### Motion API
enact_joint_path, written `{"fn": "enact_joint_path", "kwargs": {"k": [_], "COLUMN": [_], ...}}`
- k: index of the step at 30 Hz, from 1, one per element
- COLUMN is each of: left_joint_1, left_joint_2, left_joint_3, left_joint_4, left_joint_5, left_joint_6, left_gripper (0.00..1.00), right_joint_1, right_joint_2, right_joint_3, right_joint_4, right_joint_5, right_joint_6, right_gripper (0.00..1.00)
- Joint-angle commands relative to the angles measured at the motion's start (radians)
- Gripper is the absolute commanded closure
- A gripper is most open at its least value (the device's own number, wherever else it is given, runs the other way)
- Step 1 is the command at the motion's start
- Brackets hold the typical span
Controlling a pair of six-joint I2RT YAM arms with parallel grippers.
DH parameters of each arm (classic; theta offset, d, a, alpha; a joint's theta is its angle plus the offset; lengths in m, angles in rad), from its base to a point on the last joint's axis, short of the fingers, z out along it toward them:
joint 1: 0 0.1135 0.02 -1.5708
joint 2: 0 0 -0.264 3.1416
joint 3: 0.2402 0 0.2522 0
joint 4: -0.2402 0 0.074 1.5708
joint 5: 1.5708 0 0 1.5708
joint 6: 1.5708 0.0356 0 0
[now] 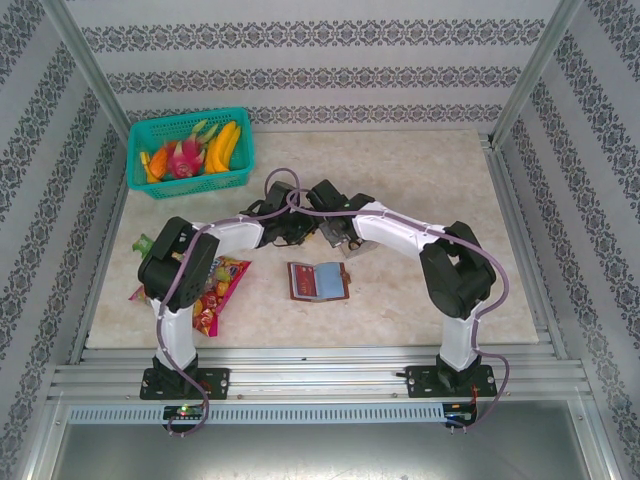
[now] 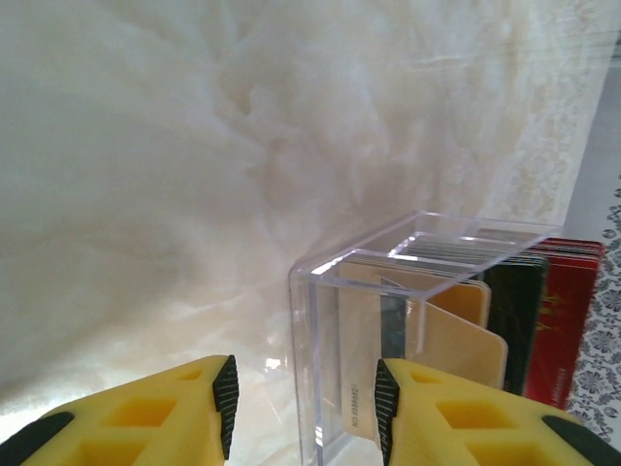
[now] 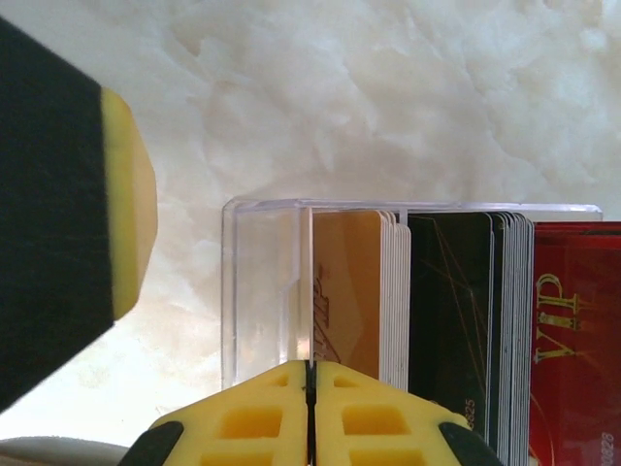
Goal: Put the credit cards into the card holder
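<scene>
Red credit cards (image 3: 577, 340), gold "VIP" lettering

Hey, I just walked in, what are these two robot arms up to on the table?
Both arms meet at a clear plastic stand packed with upright tan, black and red plastic cards. The left gripper is open astride the stand's corner; the right gripper is shut at the stack's tan end. The small brown leather card holder lies open nearer the arm bases.
</scene>
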Motion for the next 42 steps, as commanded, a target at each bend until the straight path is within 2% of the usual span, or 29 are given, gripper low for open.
{"fn": "enact_joint_path", "kwargs": {"k": [1, 7, 11, 15, 17, 20, 23, 25, 29, 31, 36, 42], "left_joint_1": [-0.001, -0.001, -0.002, -0.003, 0.001, 0.001, 0.002, 0.0, -0.002, -0.003, -0.003, -0.004], "left_joint_2": [-0.054, -0.078, -0.103, -0.215, -0.27, -0.326, -0.351, -0.357, -0.357, -0.355, -0.328, -0.3], "left_joint_3": [-0.013, -0.018, -0.031, -0.1, -0.136, -0.17, -0.2, -0.224, -0.251, -0.247, -0.234, -0.239], "left_joint_4": [-0.037, -0.053, -0.055, -0.039, -0.024, 0.022, 0.103, 0.202, 0.343, 0.382, 0.471, 0.549], "left_joint_5": [-0.03, -0.034, -0.033, -0.087, -0.089, -0.026, 0.092, 0.175, 0.27, 0.299, 0.335, 0.345], "left_joint_6": [0.042, 0.05, 0.068, 0.106, 0.126, 0.146, 0.133, 0.09, 0.0, -0.031, -0.087, -0.149], "left_gripper": [0.55, 0.55, 0.54, 0.4, 0.38, 0.35, 0.33, 0.32, 0.31, 0.32, 0.38, 0.6], "right_joint_1": [-0.001, -0.028, -0.05, -0.101, -0.13, -0.188, -0.249, -0.283, -0.335, -0.356, -0.383, -0.394], "right_joint_2": [-0.041, -0.056, -0.12, -0.231, -0.291, -0.376, -0.442, -0.481, -0.511, -0.518, -0.515, -0.484], "right_joint_3": [-0.011, -0.008, -0.017, -0.063, -0.102, -0.186, -0.278, -0.34, -0.416, -0.444, -0.473, -0.507], "right_joint_4": [-0.034, -0.042, -0.04, -0.002, 0.034, 0.131, 0.261, 0.361, 0.54, 0.619, 0.697, 0.778], "right_joint_5": [0.0, -0.109, -0.189, -0.314, -0.382, -0.548, -0.724, -0.829, -1.002, -1.066, -1.135, -1.189], "right_joint_6": [0.006, 0.049, 0.11, 0.216, 0.253, 0.336, 0.453, 0.541, 0.698, 0.768, 0.835, 0.895], "right_gripper": [0.92, 0.97, 0.97, 0.97, 0.97, 0.97, 0.97, 0.97, 0.97, 0.97, 0.97, 0.96]}}
